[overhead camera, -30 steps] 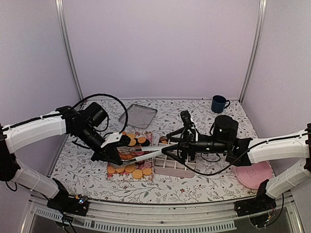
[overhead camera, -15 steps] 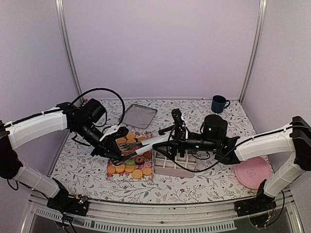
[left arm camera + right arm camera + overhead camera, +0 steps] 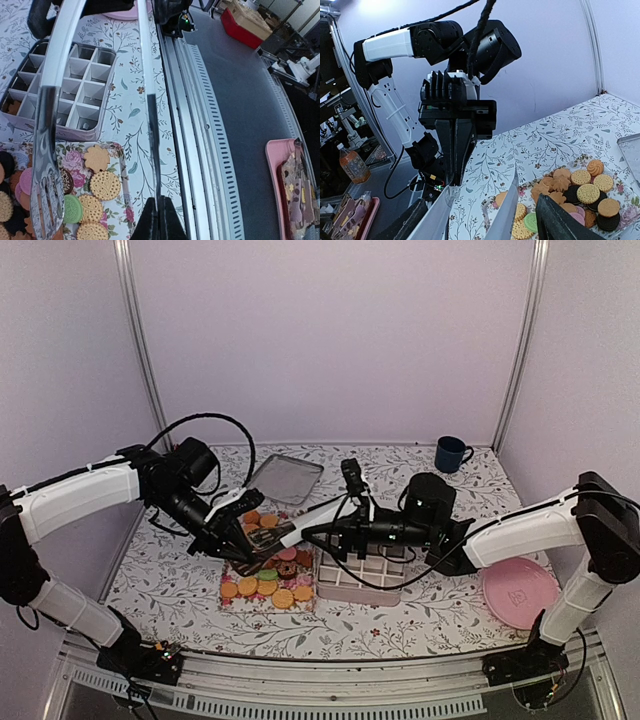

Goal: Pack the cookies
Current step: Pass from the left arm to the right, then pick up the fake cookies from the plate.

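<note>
Plainly left gripper [image 3: 157, 220] pinches one tip of the open tongs [image 3: 44, 150]; right gripper [image 3: 480, 215] straddles them — grip unclear.

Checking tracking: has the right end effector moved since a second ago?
Yes. The right end effector moved left, away from the dark blue mug.

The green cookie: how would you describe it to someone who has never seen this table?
Find the white divided box mid-table; a flowered tray of round cookies lies beside it. Most are golden or dark; the green cookie is the only one of that colour.
</note>
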You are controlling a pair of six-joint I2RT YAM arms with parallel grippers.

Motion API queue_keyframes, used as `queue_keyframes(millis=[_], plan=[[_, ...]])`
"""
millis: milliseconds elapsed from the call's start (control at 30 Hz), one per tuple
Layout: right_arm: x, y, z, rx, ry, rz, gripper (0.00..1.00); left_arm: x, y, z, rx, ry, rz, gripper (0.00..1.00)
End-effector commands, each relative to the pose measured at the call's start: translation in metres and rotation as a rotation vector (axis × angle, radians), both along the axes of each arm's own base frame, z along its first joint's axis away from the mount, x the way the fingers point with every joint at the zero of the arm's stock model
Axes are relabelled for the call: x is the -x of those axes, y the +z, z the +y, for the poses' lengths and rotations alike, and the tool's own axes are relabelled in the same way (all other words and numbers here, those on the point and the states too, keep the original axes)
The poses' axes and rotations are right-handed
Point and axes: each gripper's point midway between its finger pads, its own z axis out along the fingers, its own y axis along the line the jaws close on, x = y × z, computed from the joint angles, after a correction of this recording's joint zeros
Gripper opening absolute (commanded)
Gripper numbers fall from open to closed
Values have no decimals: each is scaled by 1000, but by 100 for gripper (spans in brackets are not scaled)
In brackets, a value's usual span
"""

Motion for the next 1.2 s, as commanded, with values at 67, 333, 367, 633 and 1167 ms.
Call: queue_keyframes(millis=[67, 333, 367, 633, 1167], plan=[[9, 18, 12, -82, 82, 13, 71, -6, 15, -5, 64, 11, 7, 0], [9, 24, 18, -90, 98, 22, 61, -13, 18, -8, 80, 40, 0, 0], [8, 23, 19, -88, 94, 25, 59, -15, 18, -8, 79, 48, -4, 0], [-12, 15, 17, -39, -28, 23, 43, -43, 6, -2, 22, 179, -75, 16], [-61, 6, 35, 75, -293, -152, 42, -119, -16, 122, -83, 641, -95, 90]])
